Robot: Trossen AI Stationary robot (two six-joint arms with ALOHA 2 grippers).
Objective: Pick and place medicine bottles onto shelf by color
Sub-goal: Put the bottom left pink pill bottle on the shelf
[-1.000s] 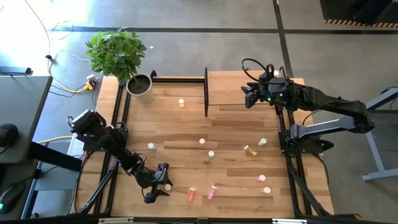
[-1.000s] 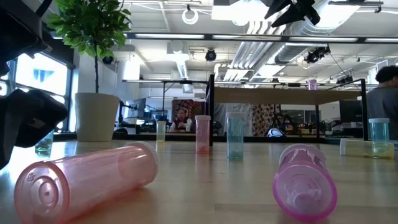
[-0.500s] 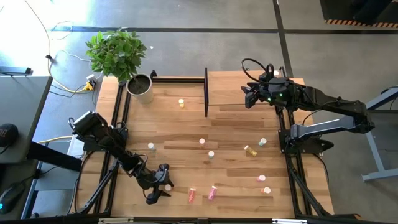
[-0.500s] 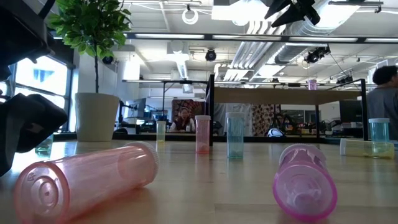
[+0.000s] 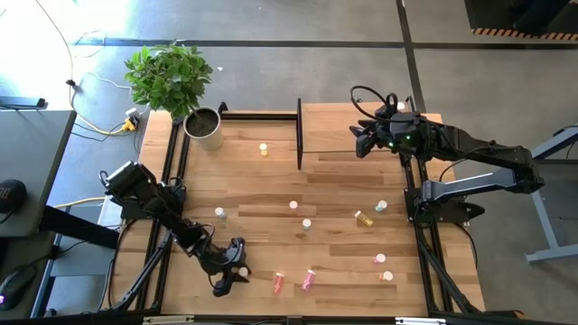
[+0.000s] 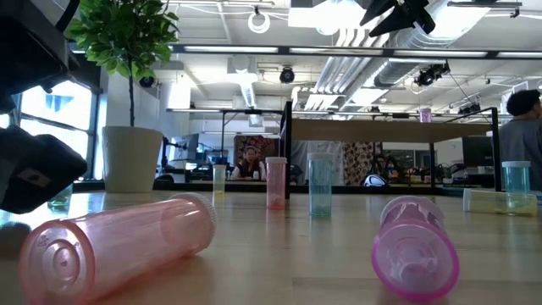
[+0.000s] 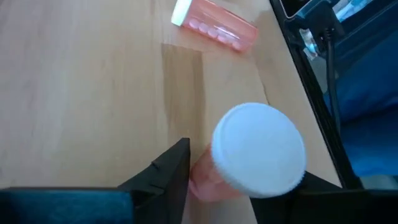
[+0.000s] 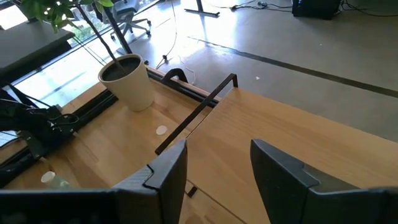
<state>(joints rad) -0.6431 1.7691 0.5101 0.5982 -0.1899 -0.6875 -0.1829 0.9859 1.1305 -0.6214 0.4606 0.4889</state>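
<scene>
Near the table's front edge stands a red-pink medicine bottle (image 7: 205,182) with a white cap (image 5: 243,270). My left gripper (image 5: 231,267) reaches it from the far left and is closing on it. Two pink bottles (image 5: 279,283) (image 5: 308,280) lie just to its right. More bottles, yellow (image 5: 263,150), pale (image 5: 306,224) and pink (image 5: 379,259), are scattered over the table. The shelf (image 5: 339,126), a light-wood board in a black frame, stands at the back. My right gripper (image 8: 214,165) hovers open high above it, holding nothing. My left gripper is closing around the bottle's pink body (image 7: 198,182) just under the white cap (image 7: 258,149), one finger (image 7: 171,174) on each side. The fingers slant down from the table's far left. The bottle stands upright; its foot is hidden by the cap and fingers.
A grey pot (image 5: 204,128) with a green plant stands at the back left. A pink bottle (image 7: 214,28) lies close ahead of my left gripper. The table's black frame rail (image 7: 311,68) runs beside the bottle between my left gripper's fingers. A person (image 6: 521,135) shows in the room behind.
My left gripper has rolled a little about the line that it points along and has stayed in place at the bottle. The bottles and my right arm have kept still.
</scene>
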